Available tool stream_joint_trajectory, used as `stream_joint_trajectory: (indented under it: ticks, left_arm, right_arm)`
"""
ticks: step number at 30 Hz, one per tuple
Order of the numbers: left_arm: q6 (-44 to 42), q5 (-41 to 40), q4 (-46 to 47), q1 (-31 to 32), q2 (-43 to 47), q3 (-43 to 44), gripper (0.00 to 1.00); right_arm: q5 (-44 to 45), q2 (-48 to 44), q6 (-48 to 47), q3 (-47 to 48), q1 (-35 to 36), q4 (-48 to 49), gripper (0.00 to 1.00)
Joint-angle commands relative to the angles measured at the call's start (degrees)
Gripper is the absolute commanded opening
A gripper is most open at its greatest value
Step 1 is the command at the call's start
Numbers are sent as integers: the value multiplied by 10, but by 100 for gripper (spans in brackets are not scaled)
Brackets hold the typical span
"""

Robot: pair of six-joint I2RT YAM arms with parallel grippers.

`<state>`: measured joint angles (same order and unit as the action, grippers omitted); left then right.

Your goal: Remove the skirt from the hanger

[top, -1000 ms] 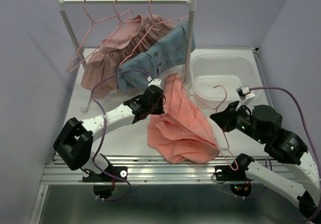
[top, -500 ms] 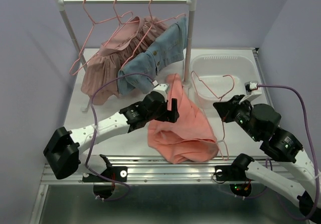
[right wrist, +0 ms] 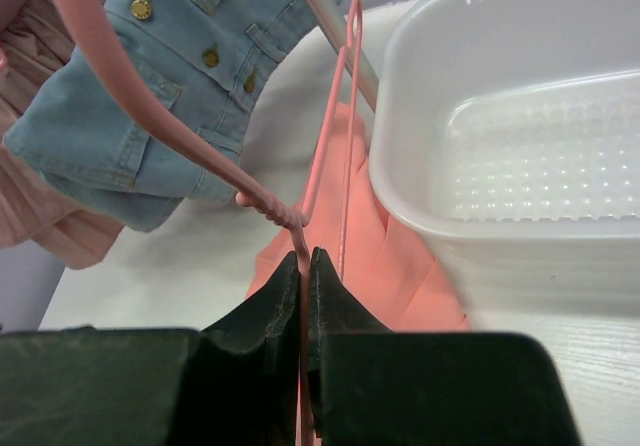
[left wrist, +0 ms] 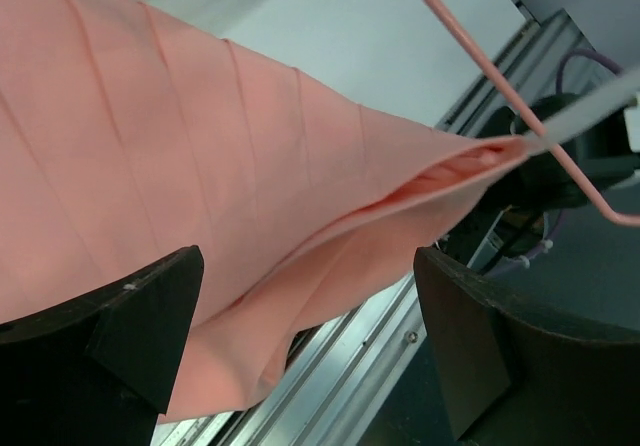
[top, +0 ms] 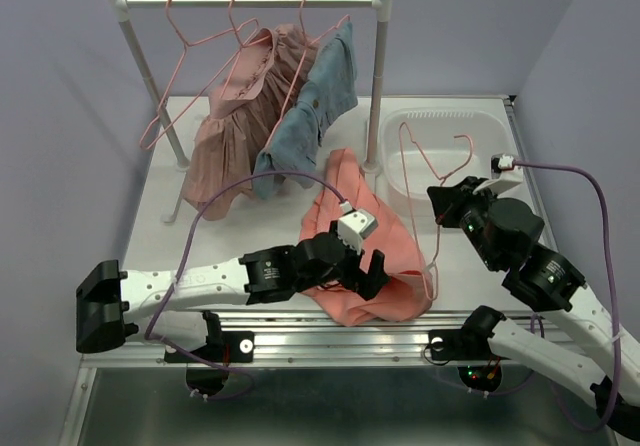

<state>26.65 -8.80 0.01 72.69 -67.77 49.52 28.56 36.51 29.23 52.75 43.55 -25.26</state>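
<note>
Leaves the skirt (top: pixel 215 146) on its hanger at 11 o'clock on the rack (top: pixel 250 1), clamps the right gripper (right wrist: pixel 303 261) on a pink wire hanger (right wrist: pixel 270 209) at 3 o'clock (probably to lift it free), and spreads the left gripper (top: pixel 368 266) wide, empty, over the coral garment (top: pixel 345 181) at 6 o'clock.

A white basket (top: pixel 440 115) stands beside the rack (top: pixel 250 1) bearing a denim garment (top: pixel 320 96).

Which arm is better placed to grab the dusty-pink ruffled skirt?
Left, likely: the left claw is open and the dusty-pink ruffled skirt hangs on its side; the right claw is shut on a pink wire hanger.
</note>
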Motion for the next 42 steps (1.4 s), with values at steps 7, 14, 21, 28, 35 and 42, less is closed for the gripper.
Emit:
stream_joint_trajectory:
  ticks: [7,14,21,28,35,42]
  left_arm:
    - [-111,55,151,42,-63,-9,99]
    - [-152,60,172,42,-107,18,98]
    - [-165,85,198,42,-142,36,41]
    - [-162,121,202,42,-151,39,0]
    - [-141,169,218,52,-73,0,0]
    - [-146,169,213,60,-35,-35,0]
  right_arm:
    - [17,43,21,58,1,47,1]
    - [-7,45,21,63,1,52,1]
    - [-10,46,27,59,1,60,1]
    - [26,58,16,57,1,66,1]
    - [105,91,-27,52,1,102,1]
    - [172,116,-81,24,1,206,1]
